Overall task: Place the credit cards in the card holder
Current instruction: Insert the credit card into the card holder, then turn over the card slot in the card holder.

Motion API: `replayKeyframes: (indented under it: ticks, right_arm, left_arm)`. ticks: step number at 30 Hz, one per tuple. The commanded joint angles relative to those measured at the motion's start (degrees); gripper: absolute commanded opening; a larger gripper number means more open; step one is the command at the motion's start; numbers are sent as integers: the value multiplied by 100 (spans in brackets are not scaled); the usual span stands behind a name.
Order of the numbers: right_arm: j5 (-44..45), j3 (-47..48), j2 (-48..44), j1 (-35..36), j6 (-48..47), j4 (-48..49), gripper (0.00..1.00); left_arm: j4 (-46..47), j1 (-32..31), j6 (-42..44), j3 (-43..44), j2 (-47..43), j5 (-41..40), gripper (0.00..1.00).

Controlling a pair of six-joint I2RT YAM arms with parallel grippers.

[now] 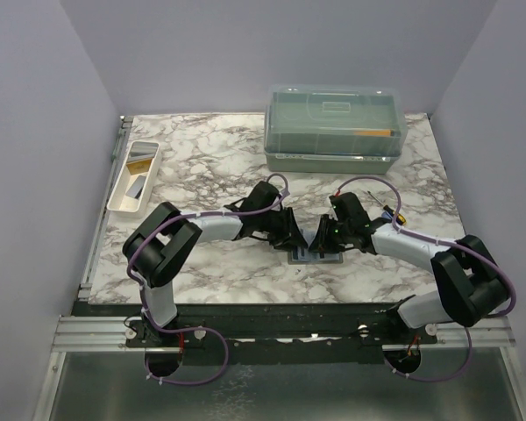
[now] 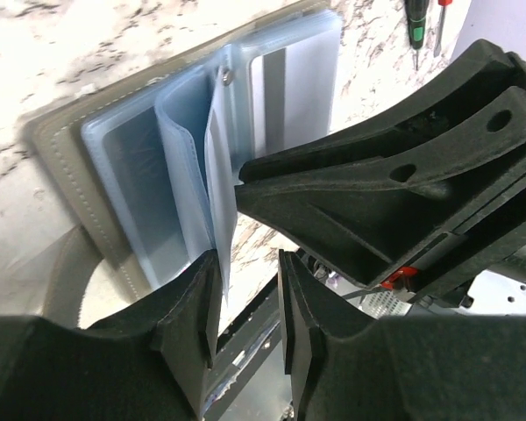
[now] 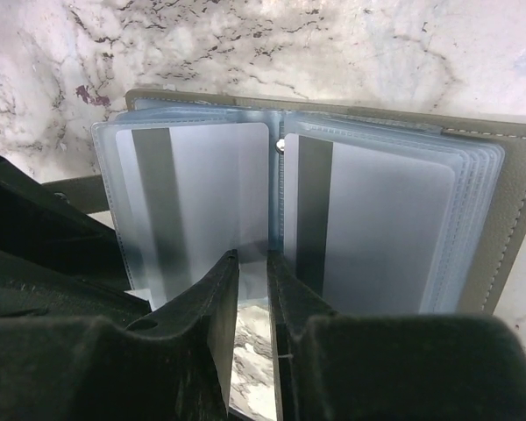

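The card holder lies open on the marble between both arms, grey-olive cover down, its blue-grey sleeves fanned up. Silver-grey credit cards with dark stripes sit in the left sleeve and the right sleeve. My right gripper stands at the near edge of the spine, its jaws a narrow gap apart with marble showing between them. My left gripper is open at the holder's edge, and one upright sleeve page brushes its left finger. More credit cards lie in the white tray.
The long white tray stands at the left edge. A big clear lidded box is at the back. Slim screwdrivers lie right of the holder. The right gripper's black body crowds close to my left fingers.
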Motion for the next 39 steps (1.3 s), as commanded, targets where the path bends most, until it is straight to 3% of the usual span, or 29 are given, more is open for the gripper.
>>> replayKeyframes:
  ticks: [1,4,8,21,30,39]
  right_arm:
    - [59,12,-103,17,2,-210,24]
    - [52,-13,-97,17,3,-200,24]
    - [40,-26,-106,17,10,-178,24]
    - [81,-1,-355,17,56,-373,26]
    - [827,-8,-1079,17,548,-1059,39]
    - [1357,-28,-1665,16,883,-1483,41]
  left_arm:
    - [-198,-111,136,301,-228,-221,38]
    - [-390,-152,215,372,-271,-328,44]
    - [-732,-203,332,513,-320,-478,46]
    - [-1027,-338,434,913,-48,-583,40]
    - [-981,-453,540,1218,316,-592,42]
    - [-846,-470,547,1239,508,-652,46]
